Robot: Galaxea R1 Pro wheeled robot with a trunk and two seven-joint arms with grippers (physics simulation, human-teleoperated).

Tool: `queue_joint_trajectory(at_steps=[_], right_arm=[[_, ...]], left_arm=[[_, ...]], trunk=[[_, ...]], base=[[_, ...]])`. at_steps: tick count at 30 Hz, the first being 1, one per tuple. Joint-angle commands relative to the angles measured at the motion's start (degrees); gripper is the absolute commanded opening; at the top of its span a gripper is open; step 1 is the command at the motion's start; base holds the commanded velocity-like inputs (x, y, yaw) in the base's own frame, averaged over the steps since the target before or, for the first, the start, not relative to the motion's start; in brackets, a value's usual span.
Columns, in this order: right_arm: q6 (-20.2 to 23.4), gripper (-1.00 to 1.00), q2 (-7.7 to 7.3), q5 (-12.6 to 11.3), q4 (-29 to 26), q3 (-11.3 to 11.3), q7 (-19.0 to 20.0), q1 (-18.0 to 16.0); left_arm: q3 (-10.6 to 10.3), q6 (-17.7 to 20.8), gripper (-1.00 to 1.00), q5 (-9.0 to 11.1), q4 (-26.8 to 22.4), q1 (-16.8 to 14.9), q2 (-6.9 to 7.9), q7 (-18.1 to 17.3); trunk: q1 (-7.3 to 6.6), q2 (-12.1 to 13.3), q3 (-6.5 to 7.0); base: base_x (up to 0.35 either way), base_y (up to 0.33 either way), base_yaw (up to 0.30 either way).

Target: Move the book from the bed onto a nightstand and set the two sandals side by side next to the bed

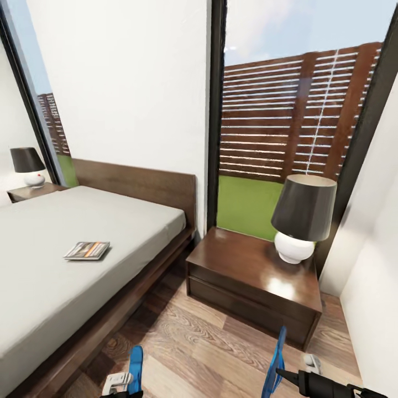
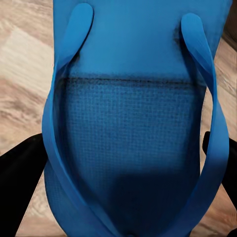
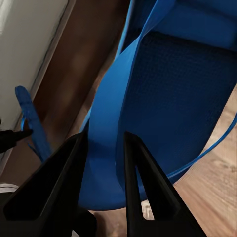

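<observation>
Each claw, left [image 1: 122, 381] and right [image 3: 106, 148], is closed on one flat bright blue sandal [image 2: 133, 113] [image 3: 168, 98]; the thin grey paperback book [image 1: 87, 250] lies on the pale mattress bed [image 1: 50, 276].

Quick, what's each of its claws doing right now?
Left gripper: closed on a blue sandal.
Right gripper: closed on the other sandal's strap.

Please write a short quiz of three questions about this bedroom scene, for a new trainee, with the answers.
1. True or false: the book lies on the bed.
2. What stands on the nightstand beside the window? A) lamp B) book C) sandal
3. What does the right pincer grip?

Key: 1 true. 2 A, the lamp. 3 A blue sandal by its strap; the left pincer holds the other sandal.
</observation>
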Motion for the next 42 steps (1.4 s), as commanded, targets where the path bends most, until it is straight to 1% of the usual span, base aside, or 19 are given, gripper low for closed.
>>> queue_joint_trajectory(at_steps=[1,23,31,42], right_arm=[[0.28,-1.0,0.02,-0.61,0.14,0.41,0.39,-0.06],[0.28,-1.0,0.02,-0.61,0.15,0.41,0.39,-0.06],[0.28,-1.0,0.02,-0.61,0.14,0.41,0.39,-0.06],[0.28,-1.0,0.02,-0.61,0.14,0.41,0.39,-0.06]], left_arm=[[0.39,-0.4,-1.0,-0.6,0.06,-0.05,0.01,-0.06],[0.39,-0.4,-1.0,-0.67,0.06,-0.05,0.01,-0.06],[0.36,-0.4,-1.0,-0.66,0.06,-0.05,0.01,0.03],[0.39,-0.4,-1.0,-0.61,0.06,-0.05,0.01,0.03]], trunk=[[-0.01,-0.03,-0.06],[-0.01,-0.03,-0.06],[-0.01,-0.03,-0.06],[-0.01,-0.03,-0.06]], base=[[-0.005,0.0,0.291],[-0.012,0.0,0.291],[0.0,-0.071,0.291],[0.0,-0.005,0.291]])
